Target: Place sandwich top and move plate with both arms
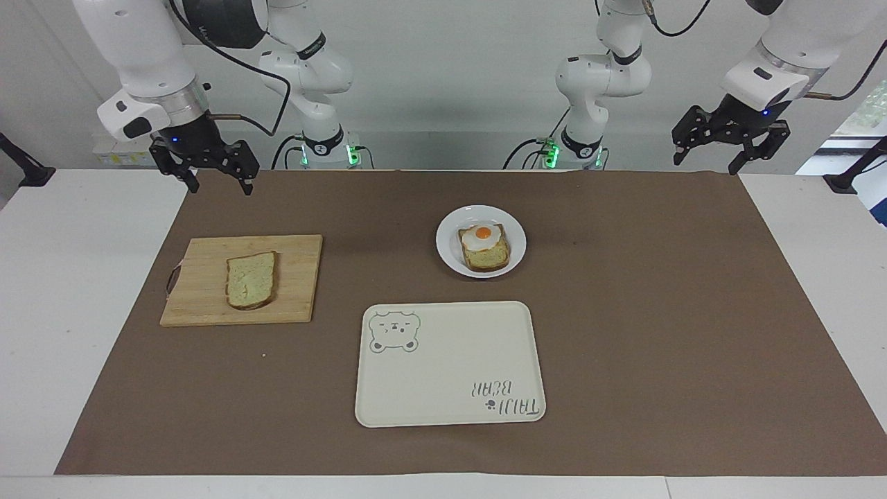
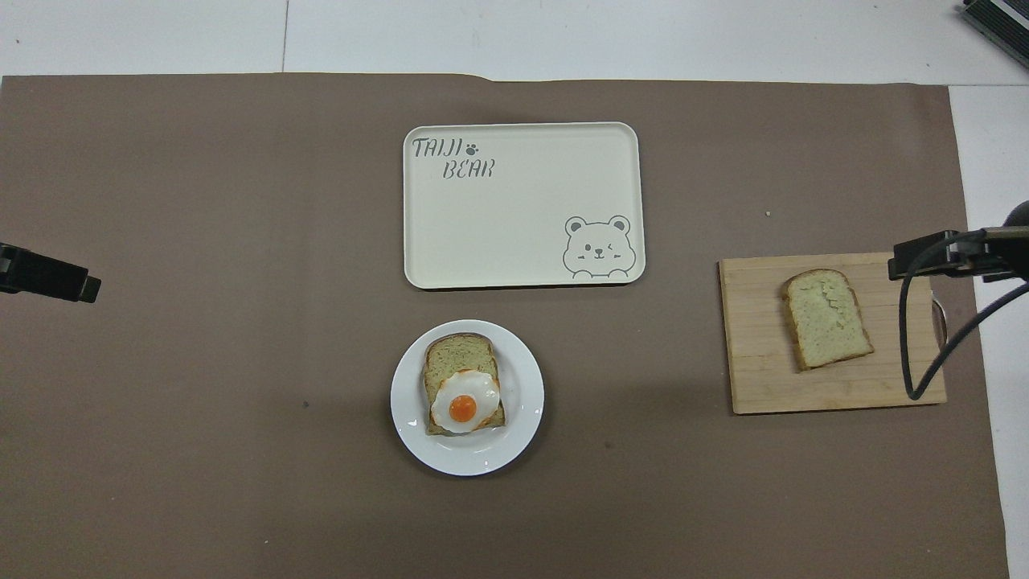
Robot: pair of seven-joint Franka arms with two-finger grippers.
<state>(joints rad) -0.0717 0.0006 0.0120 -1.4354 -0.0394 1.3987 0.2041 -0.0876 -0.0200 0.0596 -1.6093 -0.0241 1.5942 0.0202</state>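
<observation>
The sandwich top [image 1: 251,280] [image 2: 828,330], a plain pale slice with a brown crust, lies flat on a wooden cutting board [image 1: 201,305] [image 2: 756,378] toward the right arm's end. The small white plate [image 1: 447,244] [image 2: 406,402] sits mid-table and carries a bread slice with a fried egg [image 1: 483,247] [image 2: 464,396]. My right gripper [image 1: 220,186] hangs open and empty over the brown mat's side edge, well above the board. My left gripper [image 1: 708,163] hangs open and empty over the mat's side edge at the left arm's end.
A cream bear-print tray [image 1: 450,367] [image 2: 522,225] lies farther from the robots than the plate. A brown mat [image 1: 658,312] covers most of the white table. A black cable [image 2: 924,354] hangs over the board's end in the overhead view.
</observation>
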